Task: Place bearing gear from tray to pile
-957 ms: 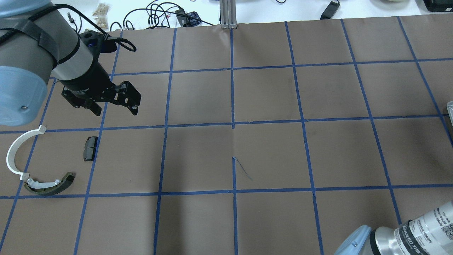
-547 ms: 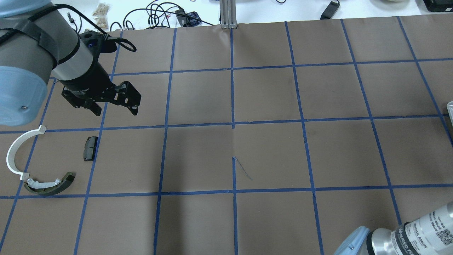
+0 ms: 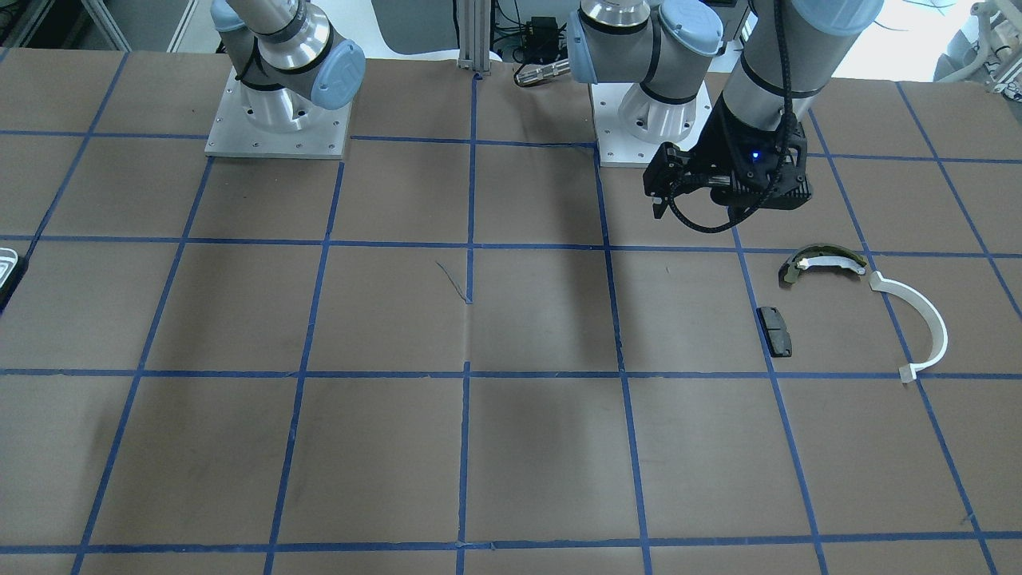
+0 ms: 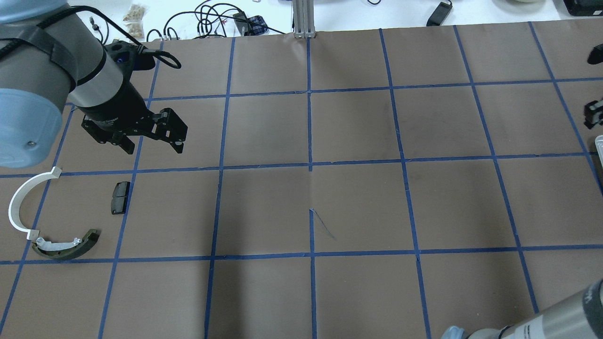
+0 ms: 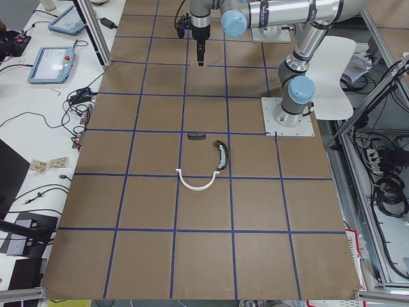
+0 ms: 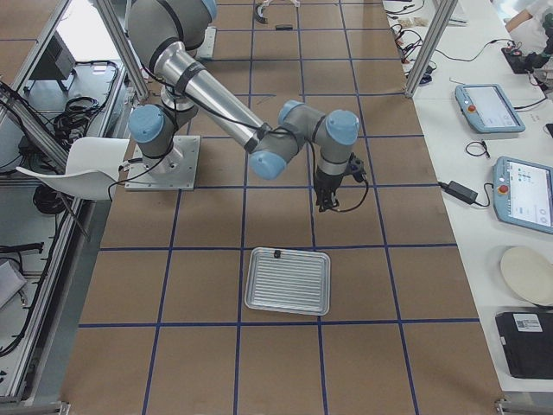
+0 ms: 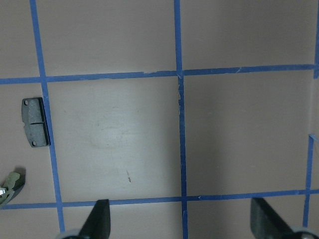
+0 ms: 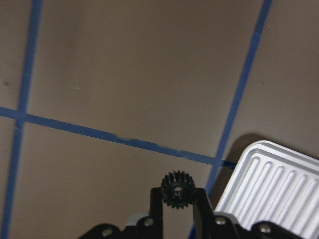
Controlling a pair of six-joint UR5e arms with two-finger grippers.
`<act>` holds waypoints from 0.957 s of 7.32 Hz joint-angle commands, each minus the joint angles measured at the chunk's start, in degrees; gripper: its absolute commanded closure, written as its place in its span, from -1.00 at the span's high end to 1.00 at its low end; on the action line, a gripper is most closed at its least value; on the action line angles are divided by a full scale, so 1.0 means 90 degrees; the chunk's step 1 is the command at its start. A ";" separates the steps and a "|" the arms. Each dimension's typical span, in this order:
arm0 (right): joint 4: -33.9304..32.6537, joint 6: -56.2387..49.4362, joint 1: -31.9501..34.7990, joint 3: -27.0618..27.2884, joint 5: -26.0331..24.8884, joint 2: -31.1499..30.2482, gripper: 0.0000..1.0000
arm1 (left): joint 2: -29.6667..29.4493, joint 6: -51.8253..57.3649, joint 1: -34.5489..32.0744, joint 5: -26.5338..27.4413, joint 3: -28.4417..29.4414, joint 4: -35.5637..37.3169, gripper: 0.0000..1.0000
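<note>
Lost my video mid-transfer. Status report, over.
Right gripper shut on bearing gear, beside tray corner. Left gripper open, empty, hovering by pile. No obstacle seen en route.

Two grippers showed: the left gripper (image 4: 153,147) and the right gripper (image 8: 177,198). There was one bearing gear (image 8: 176,188) and one tray (image 6: 294,290), with one small dark speck (image 6: 276,253) at its rim, too small to name. The pile (image 5: 222,157) counted three parts: one white half-ring (image 4: 11,207), one olive-and-white shoe (image 3: 826,257), one black pad (image 4: 120,197). Two teach pendants (image 6: 488,108) lay on the side bench (image 6: 536,143)
</note>
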 commanded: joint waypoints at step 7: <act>-0.0715 0.6938 0.5596 0.1057 0.1122 -0.0246 -1.00 | -0.0104 0.0252 0.0076 0.0022 -0.0068 -0.0008 1.00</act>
